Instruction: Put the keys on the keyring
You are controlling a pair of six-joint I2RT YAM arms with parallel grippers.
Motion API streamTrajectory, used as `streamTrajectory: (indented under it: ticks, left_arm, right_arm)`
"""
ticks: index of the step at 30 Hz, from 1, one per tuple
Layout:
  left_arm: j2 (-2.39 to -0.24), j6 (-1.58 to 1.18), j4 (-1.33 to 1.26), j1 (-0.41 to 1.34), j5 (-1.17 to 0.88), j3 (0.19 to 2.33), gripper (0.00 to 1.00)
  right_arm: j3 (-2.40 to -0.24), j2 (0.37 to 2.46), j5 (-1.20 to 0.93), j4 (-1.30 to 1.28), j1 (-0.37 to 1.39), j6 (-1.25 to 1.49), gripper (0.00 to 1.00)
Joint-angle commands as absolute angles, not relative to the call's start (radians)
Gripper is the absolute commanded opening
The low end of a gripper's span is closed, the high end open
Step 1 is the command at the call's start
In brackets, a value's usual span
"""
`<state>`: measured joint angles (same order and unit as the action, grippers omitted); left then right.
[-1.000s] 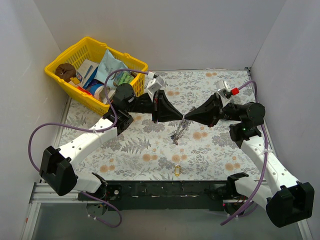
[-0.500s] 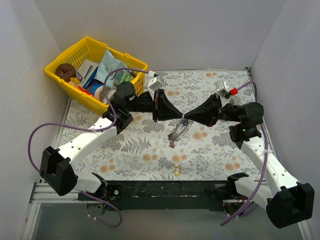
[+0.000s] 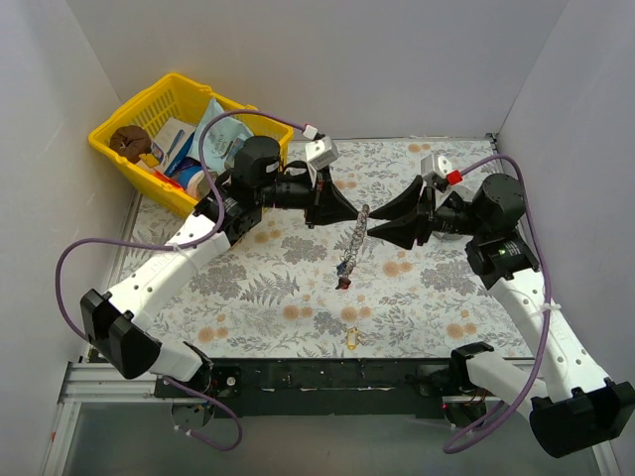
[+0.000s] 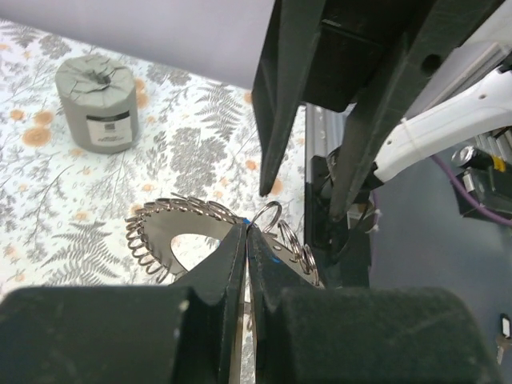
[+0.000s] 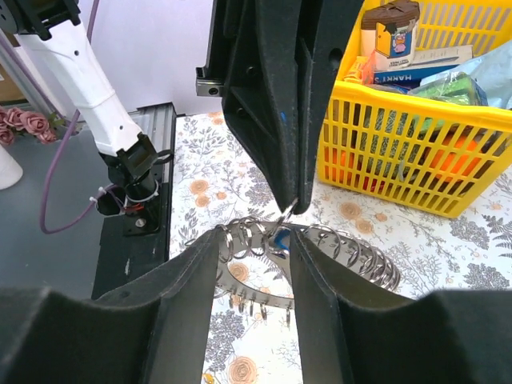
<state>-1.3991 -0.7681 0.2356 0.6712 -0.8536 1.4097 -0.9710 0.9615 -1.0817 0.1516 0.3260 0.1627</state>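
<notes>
The keyring (image 3: 353, 243), a flat silvery ring edged with small split rings, hangs above the mat from my left gripper (image 3: 355, 215), which is shut on its top rim. In the left wrist view that gripper (image 4: 247, 232) pinches the keyring (image 4: 172, 234). My right gripper (image 3: 374, 221) faces it from the right, open, its fingers either side of the rim without touching. In the right wrist view this gripper (image 5: 254, 240) straddles the keyring (image 5: 352, 250). A red key (image 3: 342, 284) dangles at the ring's bottom. A yellow key (image 3: 350, 340) lies on the mat.
A yellow basket (image 3: 119, 124) full of packets stands at the back left, also seen in the right wrist view as the basket (image 5: 416, 136). A grey paper-wrapped roll (image 4: 98, 104) stands on the floral mat (image 3: 248, 297). White walls close in the sides and back.
My right gripper has opened, let go of the keyring's rim and drawn back slightly right. The left gripper has shifted a little, and the ring now hangs from it alone.
</notes>
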Motion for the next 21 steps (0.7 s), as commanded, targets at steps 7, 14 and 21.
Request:
streamTrajectory:
  ticks: [7, 14, 21]
  left_arm:
    - [-1.471, -0.486, 0.636, 0.707, -0.625, 1.672, 0.00]
    - [-1.540, -0.419, 0.742, 0.799, -0.456, 1.775, 0.00]
    - [-1.555, -0.402, 0.770, 0.839, -0.391, 1.822, 0.00]
  right_arm:
    - [-1.069, 0.992, -1.006, 0.029, 0.330, 0.116, 0.47]
    - [-1.111, 1.035, -0.919, -0.066, 0.328, 0.094, 0.43]
    - [-1.109, 1.061, -0.861, -0.121, 0.328, 0.054, 0.38]
